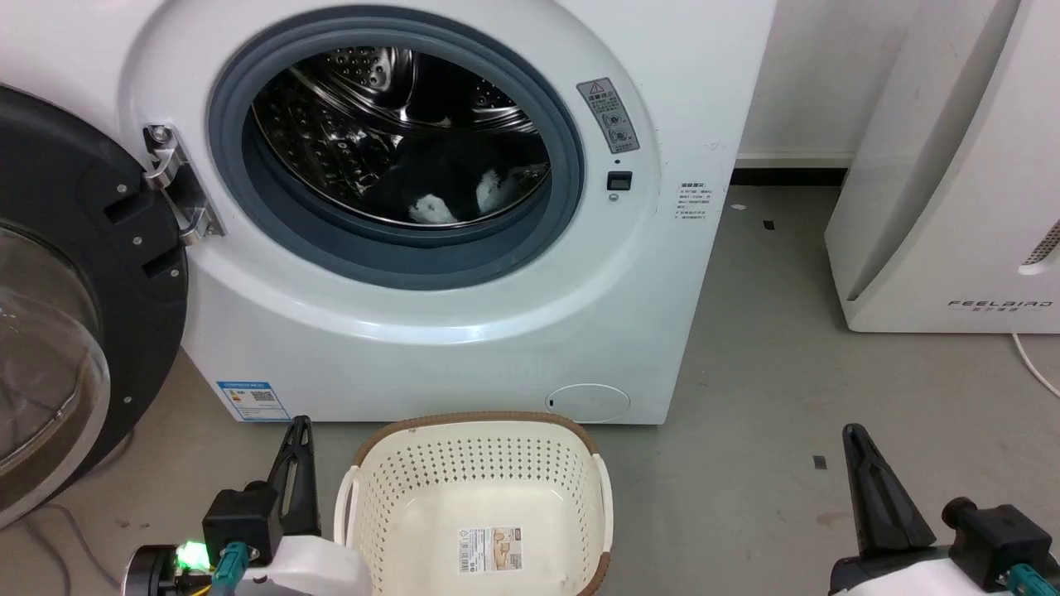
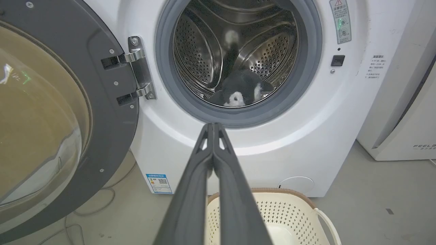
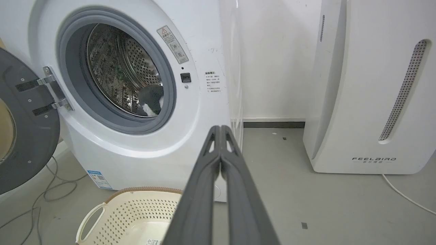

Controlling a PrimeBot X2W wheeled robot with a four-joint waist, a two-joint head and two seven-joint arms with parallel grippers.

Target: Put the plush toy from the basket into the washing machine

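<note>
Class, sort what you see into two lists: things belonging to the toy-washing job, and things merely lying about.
Job: plush toy, basket, washing machine.
Lying about: FEELBIRD appliance, white cord on the floor.

Bright, even light — sharp, glinting drum [image 1: 364, 108]

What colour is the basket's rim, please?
Brown with a woven look; the rim shows best in the head view.

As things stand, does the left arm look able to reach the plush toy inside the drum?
Probably yes. The door is swung wide open and nothing stands between the left gripper and the plush toy. Its fingers are shut, so they would need to open first.
</note>
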